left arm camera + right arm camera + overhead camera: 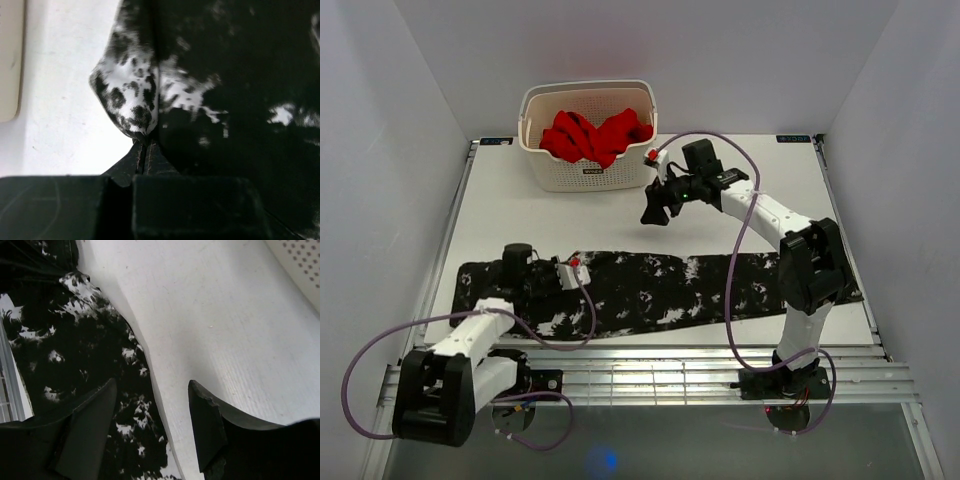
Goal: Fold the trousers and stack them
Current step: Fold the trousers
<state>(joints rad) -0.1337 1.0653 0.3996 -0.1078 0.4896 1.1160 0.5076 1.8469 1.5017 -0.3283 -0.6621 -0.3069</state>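
Observation:
The trousers (650, 290), black with white speckles, lie stretched flat across the near part of the white table (720, 200). My left gripper (516, 268) sits low at their left end. In the left wrist view it (144, 145) is shut on a raised fold of the trousers (130, 95), which is lifted off the table. My right gripper (656, 208) hangs in the air behind the middle of the trousers. Its jaws (152, 385) stand open with nothing between them, above the far edge of the trousers (75, 350).
A cream basket (588, 92) holding a red garment (595, 135) stands at the back of the table. Its perforated wall (300, 260) shows in the right wrist view. Metal rails (690, 375) run along the near edge between the arm bases.

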